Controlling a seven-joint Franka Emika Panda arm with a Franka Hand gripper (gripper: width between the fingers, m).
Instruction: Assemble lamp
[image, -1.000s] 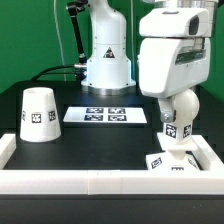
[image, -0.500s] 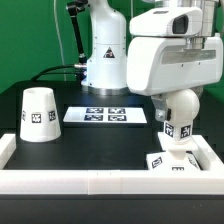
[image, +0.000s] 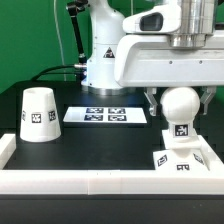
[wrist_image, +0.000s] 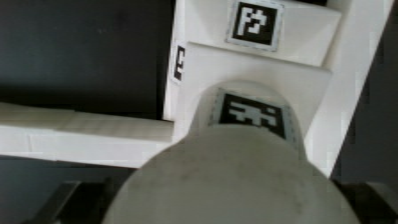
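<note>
a: what have i got on the tabletop (image: 70, 145), biggest first?

b: the cone shade (image: 38, 114) stands alone toward the exterior view's left, wide end down, well apart from everything else. the marker board (image: 104, 115) lies flat behind the middle. the square base (image: 183, 159) sits at the exterior view's right, tucked against the white rail (image: 100, 183).

a: and the bulb?

b: the bulb (image: 181, 106) is clamped in the claw (image: 180, 108); i see a dark finger (image: 152, 103) pressed at its side, and the wrist view fills with the round white body (wrist_image: 222, 170). ball up, neck down, so its long axis runs upright.

a: where does it lie from the base?

b: straight above it. the neck touches the base; it looks barely seated. i'd judge the next move is more turning about that upright axis, keeping the neck centred.
</note>
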